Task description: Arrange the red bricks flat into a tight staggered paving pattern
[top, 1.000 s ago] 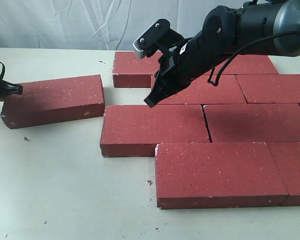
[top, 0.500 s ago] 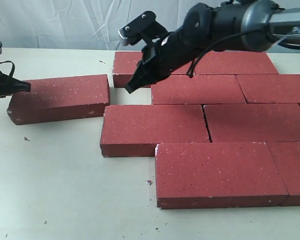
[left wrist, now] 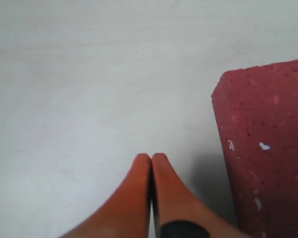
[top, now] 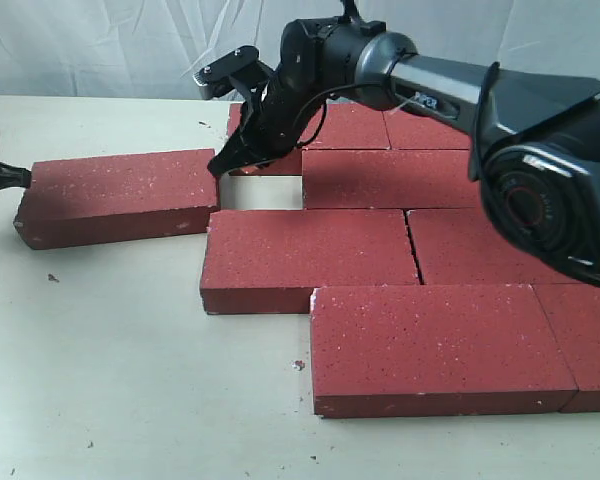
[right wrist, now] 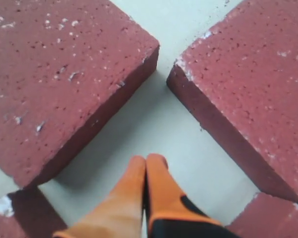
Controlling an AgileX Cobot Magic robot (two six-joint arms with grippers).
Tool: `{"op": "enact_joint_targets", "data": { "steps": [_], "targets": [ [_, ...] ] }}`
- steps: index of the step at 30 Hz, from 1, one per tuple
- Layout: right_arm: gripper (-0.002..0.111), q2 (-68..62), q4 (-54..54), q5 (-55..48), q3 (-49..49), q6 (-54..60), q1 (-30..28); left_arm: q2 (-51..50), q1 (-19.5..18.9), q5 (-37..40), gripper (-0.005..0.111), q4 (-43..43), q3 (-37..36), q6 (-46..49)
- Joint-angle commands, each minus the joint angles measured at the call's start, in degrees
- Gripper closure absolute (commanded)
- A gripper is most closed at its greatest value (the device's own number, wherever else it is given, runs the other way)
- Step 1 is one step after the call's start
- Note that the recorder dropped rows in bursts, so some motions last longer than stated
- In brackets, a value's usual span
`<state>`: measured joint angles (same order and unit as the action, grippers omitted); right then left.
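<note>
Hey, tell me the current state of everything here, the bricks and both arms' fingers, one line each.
Loose brick: lying flat, skewed, not yet tight against the pattern.
Paved bricks: flat, in staggered rows, close together.
Left gripper: shut, holding nothing, at the loose brick's outer end.
Right gripper: shut, holding nothing, over the bare gap at the loose brick's inner end.

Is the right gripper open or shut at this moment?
Shut. In the right wrist view the two orange fingertips of the right gripper press together, with nothing between them.
</note>
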<state>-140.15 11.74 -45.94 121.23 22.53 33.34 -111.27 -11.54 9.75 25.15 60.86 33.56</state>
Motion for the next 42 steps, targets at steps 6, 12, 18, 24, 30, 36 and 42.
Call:
{"op": "enact_joint_targets", "data": {
  "steps": [6, 12, 18, 24, 30, 36, 42],
  "targets": [
    [0.109, -7.1, -3.2, 0.0, 8.7, -3.3, 1.3, 0.5, -0.3, 2.2, 0.107, 1.8, 0.3, 0.0],
    [0.109, -8.8, -3.1, 1.3, 8.7, -3.5, 1.3, 0.5, -0.2, 2.1, 0.107, 3.8, 0.3, 0.0],
    [0.109, -8.4, -2.2, 1.6, 8.7, -3.5, 2.0, 0.5, 1.0, 1.6, 0.107, 4.8, 0.4, 1.6],
    [0.109, -7.9, -2.1, 1.0, 8.7, -3.5, 3.0, 0.5, 2.4, 2.2, 0.107, 4.9, 0.9, 1.6],
    [0.109, -7.1, -3.1, -0.2, 9.0, -3.5, 4.8, 0.4, 2.5, 2.0, 0.107, 6.5, 0.9, 4.2],
    [0.109, -6.6, -4.2, -4.9, 11.1, -3.5, 5.6, 0.4, 2.5, 2.2, 0.107, 6.5, 0.9, 4.2],
    [0.109, -6.4, -8.4, -8.6, 11.1, -3.5, 5.6, 0.4, 2.5, 3.6, 0.107, 6.5, 0.9, 5.1]
  ]
}}
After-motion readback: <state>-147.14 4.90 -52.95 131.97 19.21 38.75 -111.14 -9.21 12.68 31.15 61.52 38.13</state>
